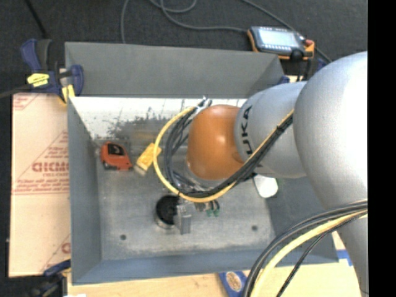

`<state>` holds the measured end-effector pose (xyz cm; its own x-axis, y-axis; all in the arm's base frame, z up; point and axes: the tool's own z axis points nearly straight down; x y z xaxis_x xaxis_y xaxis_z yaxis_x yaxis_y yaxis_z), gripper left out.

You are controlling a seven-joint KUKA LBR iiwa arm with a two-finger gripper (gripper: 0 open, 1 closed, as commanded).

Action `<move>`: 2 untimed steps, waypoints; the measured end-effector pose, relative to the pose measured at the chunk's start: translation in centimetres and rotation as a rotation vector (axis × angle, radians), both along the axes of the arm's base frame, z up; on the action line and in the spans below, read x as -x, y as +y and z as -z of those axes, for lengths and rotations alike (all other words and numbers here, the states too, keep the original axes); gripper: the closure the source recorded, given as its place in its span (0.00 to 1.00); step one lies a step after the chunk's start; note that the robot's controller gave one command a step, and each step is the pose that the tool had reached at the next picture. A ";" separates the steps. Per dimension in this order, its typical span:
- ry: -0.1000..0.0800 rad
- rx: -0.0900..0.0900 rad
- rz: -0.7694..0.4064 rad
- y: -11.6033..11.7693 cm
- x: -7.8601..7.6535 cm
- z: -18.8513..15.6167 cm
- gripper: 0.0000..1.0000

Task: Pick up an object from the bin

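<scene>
1. A grey bin (86, 184) sits on cardboard and wood, and a big silver arm (297, 135) reaches into it from the right.
2. The arm's wrist has a round orange cover (210, 142). Yellow and black cables (162, 142) loop around it.
3. The gripper (184, 221) is down low, close to the bin's floor, just under the orange cover.
4. I cannot tell if the gripper is open or closed. The wrist hides too much of it.
5. A black round thing (164, 209) lies just to the left of the gripper, right up against it. I cannot tell if it is being squeezed.
6. A small green thing (213, 210) lies just to the right of the gripper.
7. A yellow thing (145, 157) lies farther back and to the left of the gripper, near the back wall.
8. An orange and black tape measure (116, 156) lies beside the yellow thing, even farther left.
9. A white thing (266, 187) lies well off to the right of the gripper, partly tucked under the arm.
</scene>
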<state>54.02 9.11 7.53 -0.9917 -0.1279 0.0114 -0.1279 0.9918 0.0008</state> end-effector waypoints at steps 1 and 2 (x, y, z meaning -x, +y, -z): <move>-0.010 -0.001 -0.092 -0.3 0.3 -5.1 1.00; -0.011 -0.001 -0.128 -0.3 -0.2 -11.3 1.00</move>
<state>54.18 8.83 18.82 -0.9673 -0.2534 0.0009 -0.2534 0.9673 0.0001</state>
